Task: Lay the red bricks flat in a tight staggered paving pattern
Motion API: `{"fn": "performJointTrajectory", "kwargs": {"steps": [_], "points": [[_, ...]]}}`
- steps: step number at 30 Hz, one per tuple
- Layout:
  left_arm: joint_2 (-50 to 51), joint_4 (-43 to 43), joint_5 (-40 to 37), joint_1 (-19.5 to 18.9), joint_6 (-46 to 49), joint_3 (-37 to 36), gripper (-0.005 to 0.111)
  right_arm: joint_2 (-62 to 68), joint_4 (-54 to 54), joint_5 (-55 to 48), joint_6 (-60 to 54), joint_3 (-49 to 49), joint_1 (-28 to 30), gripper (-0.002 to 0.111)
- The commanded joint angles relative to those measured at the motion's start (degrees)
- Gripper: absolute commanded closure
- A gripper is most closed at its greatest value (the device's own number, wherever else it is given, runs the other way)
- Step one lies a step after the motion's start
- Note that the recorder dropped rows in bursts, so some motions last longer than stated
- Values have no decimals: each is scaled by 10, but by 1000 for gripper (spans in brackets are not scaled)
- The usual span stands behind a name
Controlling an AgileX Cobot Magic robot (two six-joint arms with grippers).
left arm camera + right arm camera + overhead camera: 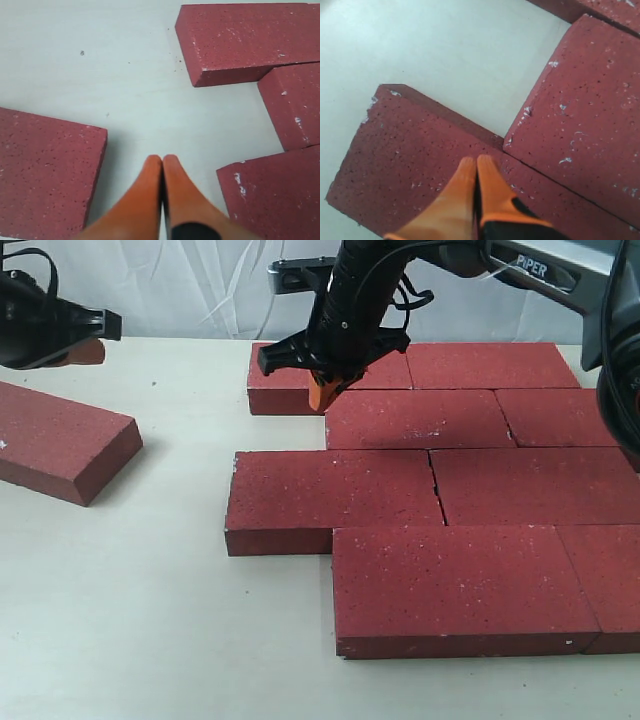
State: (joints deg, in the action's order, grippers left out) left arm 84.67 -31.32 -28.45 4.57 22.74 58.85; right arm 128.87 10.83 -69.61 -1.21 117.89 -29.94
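Note:
Several dark red bricks (420,420) lie flat in staggered rows on the right half of the table. One more red brick (55,440) lies apart at the left, turned at an angle. My right gripper (325,395) is shut, its orange tips over the far-left brick (285,390) of the third row from the back, at the seam with the second-row brick (580,100). In the right wrist view that gripper (476,161) is over this third-row brick (410,165). My left gripper (162,160) is shut and empty above bare table, between the lone brick (45,175) and the paved rows (235,40).
The table (150,620) is pale and bare at the left front. A crumpled white backdrop (180,280) stands behind it. The paved bricks run off the right edge of the exterior view.

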Motion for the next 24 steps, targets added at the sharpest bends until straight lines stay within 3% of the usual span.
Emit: {"fn": "performJointTrajectory", "kwargs": {"steps": [1,15,24], "points": [[10,3,5,-35,-1,3,107,-7,0,-4,-7,1,2,109],[108,37,20,-96,3,3,107,-7,0,-4,-18,1,2,109],[172,53,66,-103,3,3,107,-5,0,-4,-19,1,2,109]]}}
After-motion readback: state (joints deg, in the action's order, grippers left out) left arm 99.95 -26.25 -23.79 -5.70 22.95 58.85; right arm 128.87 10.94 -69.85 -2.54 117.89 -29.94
